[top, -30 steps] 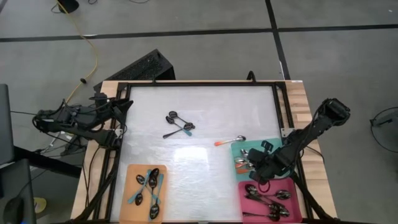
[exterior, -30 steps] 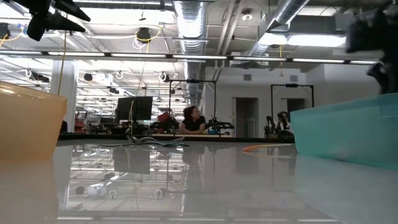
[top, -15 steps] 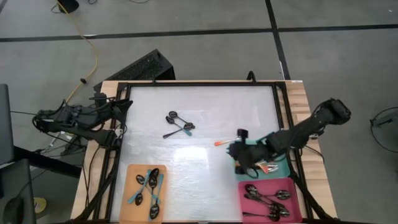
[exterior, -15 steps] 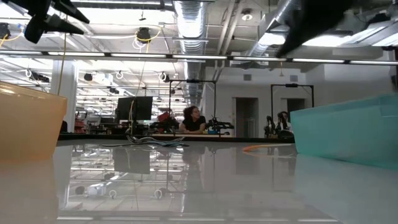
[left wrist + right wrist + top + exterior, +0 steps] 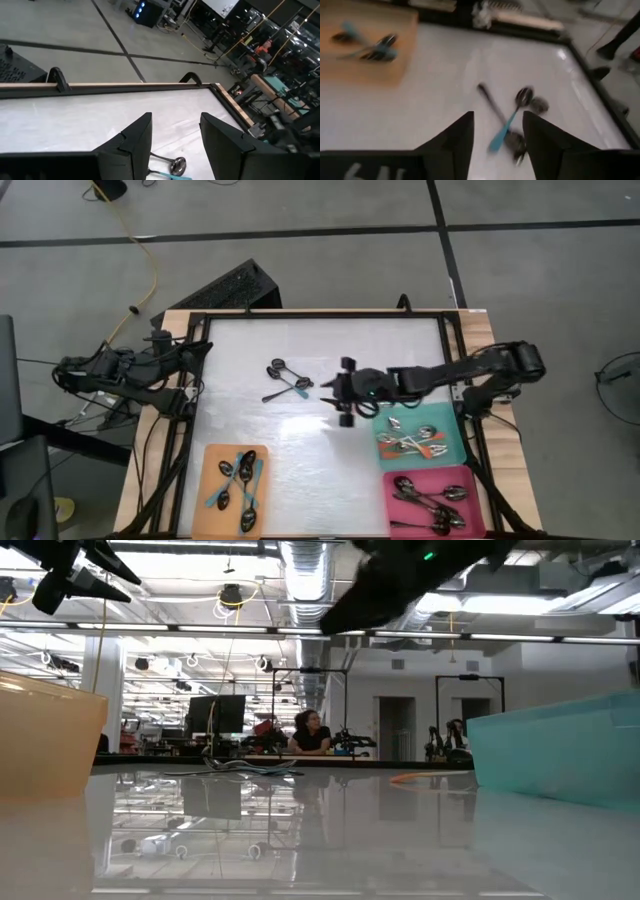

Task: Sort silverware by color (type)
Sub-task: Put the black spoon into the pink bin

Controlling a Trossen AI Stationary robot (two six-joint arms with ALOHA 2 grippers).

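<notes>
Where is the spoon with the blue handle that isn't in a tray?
In the high view, the blue-handled spoon lies mid-table in a little pile of spoons, just left of the right gripper.

The high view looked straight down on the whole glossy white tabletop (image 5: 320,470). The low view sat at surface height, facing the room. Both wrist views looked close past dark fingers (image 5: 455,145) and shared the loose spoon cluster (image 5: 512,122).
</notes>
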